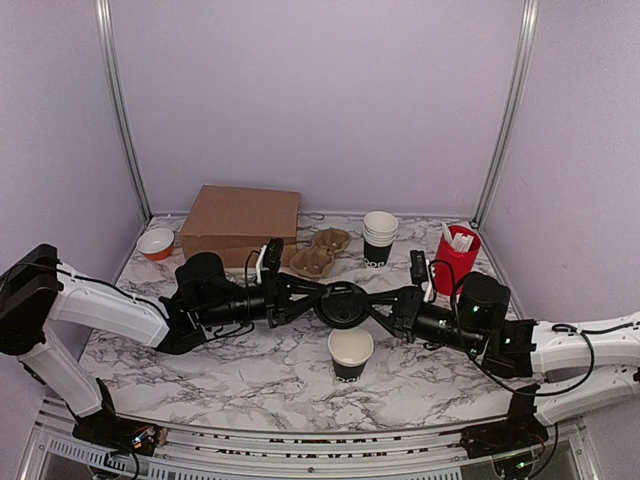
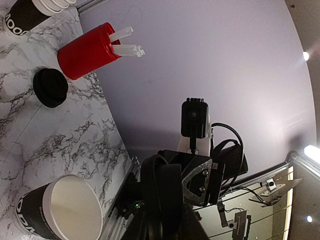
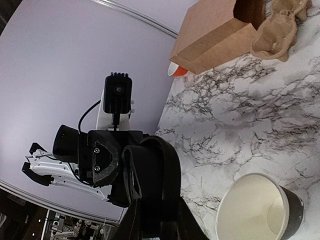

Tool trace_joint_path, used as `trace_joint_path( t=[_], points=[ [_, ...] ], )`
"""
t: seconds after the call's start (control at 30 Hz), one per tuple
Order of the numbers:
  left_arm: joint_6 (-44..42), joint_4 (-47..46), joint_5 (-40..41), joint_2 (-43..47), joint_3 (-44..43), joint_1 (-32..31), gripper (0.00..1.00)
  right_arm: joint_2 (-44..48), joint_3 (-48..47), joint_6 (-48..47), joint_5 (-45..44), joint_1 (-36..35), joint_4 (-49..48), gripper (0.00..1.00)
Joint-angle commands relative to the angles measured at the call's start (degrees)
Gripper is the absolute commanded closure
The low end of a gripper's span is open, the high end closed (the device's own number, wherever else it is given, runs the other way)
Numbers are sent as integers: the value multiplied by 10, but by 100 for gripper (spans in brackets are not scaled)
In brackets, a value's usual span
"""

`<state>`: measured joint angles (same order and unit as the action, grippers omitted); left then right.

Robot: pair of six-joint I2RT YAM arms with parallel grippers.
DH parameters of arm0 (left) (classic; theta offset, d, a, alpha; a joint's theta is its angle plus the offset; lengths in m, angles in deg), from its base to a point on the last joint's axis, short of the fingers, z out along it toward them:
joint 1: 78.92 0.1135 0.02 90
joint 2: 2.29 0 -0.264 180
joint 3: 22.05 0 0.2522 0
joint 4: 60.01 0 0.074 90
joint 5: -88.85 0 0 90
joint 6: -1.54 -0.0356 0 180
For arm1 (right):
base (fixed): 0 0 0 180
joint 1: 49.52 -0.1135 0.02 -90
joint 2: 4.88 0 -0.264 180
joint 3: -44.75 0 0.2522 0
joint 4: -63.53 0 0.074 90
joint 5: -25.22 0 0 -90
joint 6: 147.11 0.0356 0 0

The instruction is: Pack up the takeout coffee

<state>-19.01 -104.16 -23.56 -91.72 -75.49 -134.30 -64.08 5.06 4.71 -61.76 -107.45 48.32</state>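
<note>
Above the table's middle hangs the round black lid, held roughly flat between both grippers. My left gripper pinches its left rim and my right gripper its right rim. In the left wrist view the lid fills the space between my left gripper's dark fingers, with the other arm's jaw behind it. The right wrist view shows the same lid in my right gripper. The black paper cup stands open and upright just in front of the lid, its white inside showing.
A brown cardboard box stands at the back, with a pulp cup carrier beside it. A stack of white-rimmed cups and a red tub stand back right. Another black lid lies by the tub. A small bowl sits back left.
</note>
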Motion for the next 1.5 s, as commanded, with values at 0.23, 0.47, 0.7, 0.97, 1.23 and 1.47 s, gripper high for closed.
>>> trace_joint_path(
  t=[0.23, 0.47, 0.7, 0.97, 1.23, 1.47],
  points=[
    [46, -66, -16, -115, -15, -33, 94, 25, 20, -6, -61, 2, 148, 79],
    [52, -67, -11, -124, -7, -38, 93, 36, 20, -10, -73, 2, 189, 79],
    [55, -59, -7, -127, 2, -39, 92, 32, 10, -17, -78, 2, 214, 79],
    [45, -36, -3, -128, 1, -39, 91, 23, 1, -23, -88, 2, 234, 78],
    [31, -9, 3, -124, -2, -39, 90, 26, -6, -29, -102, 2, 262, 77],
    [20, 8, 9, -121, -2, -39, 90, 18, -10, -34, -108, 2, 273, 75]
  ],
)
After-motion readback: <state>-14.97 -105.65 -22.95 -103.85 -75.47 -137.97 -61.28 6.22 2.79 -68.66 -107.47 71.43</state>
